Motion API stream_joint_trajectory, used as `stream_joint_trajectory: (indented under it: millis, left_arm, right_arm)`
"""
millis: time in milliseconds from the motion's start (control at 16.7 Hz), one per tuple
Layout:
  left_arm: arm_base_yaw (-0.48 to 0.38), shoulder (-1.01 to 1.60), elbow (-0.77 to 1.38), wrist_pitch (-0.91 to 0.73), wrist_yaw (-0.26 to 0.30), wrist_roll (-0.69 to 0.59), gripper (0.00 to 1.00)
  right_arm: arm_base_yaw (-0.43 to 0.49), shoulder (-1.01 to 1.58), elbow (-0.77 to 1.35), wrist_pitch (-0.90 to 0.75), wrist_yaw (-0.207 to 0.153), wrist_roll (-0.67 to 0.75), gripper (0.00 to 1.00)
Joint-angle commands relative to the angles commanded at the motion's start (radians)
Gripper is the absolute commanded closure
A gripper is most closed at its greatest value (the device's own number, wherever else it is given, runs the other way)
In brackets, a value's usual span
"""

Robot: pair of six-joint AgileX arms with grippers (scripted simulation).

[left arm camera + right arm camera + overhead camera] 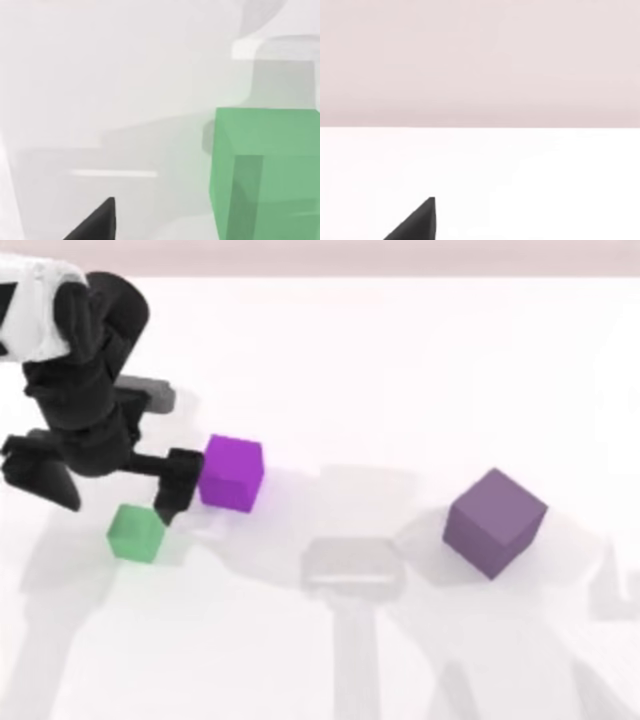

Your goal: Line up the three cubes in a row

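Three cubes, no row yet: green [137, 532] and magenta [232, 472] sit close at bench left, grey-purple [496, 522] well apart right, and our left gripper is open and empty beside them.

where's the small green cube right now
In the top view the green cube sits on the table's left side, just below the left gripper and down-left of the magenta cube, far from the greyish-purple cube.
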Motion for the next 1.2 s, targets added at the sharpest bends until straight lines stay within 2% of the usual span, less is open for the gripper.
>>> stream_joint_trajectory:
  millis: [300, 600, 1200]
  left_arm:
    - [0.000, 0.084, -0.108, 0.195, 0.001, 0.000, 0.00]
    - [-0.001, 0.092, -0.117, 0.209, 0.001, 0.000, 0.00]
    - [-0.001, 0.092, -0.117, 0.209, 0.001, 0.000, 0.75]
  right_arm:
    - [0.000, 0.000, 0.000, 0.000, 0.000, 0.000, 0.00]
    - [0.000, 0.000, 0.000, 0.000, 0.000, 0.000, 0.00]
    - [0.000, 0.000, 0.000, 0.000, 0.000, 0.000, 0.00]
